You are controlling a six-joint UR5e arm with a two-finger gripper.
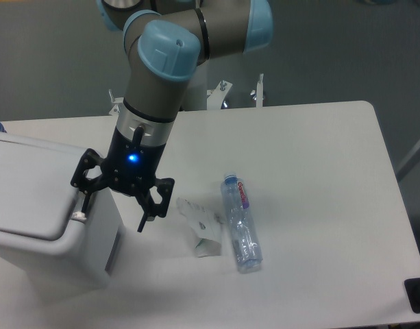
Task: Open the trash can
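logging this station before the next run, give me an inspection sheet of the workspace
surface: white table, rounded corners, no spills seen
job's things: white trash can at the left edge, lid looks down
clutter: clear water bottle lying on its side; crumpled clear plastic wrapper just left of it
grippers: gripper open, one finger at the bin's rim button strip, the other hanging beside the bin; blue light lit on its body
cables: nothing seen
surroundings: grey floor, white bracket hardware behind the table's far edge, dark object at lower right
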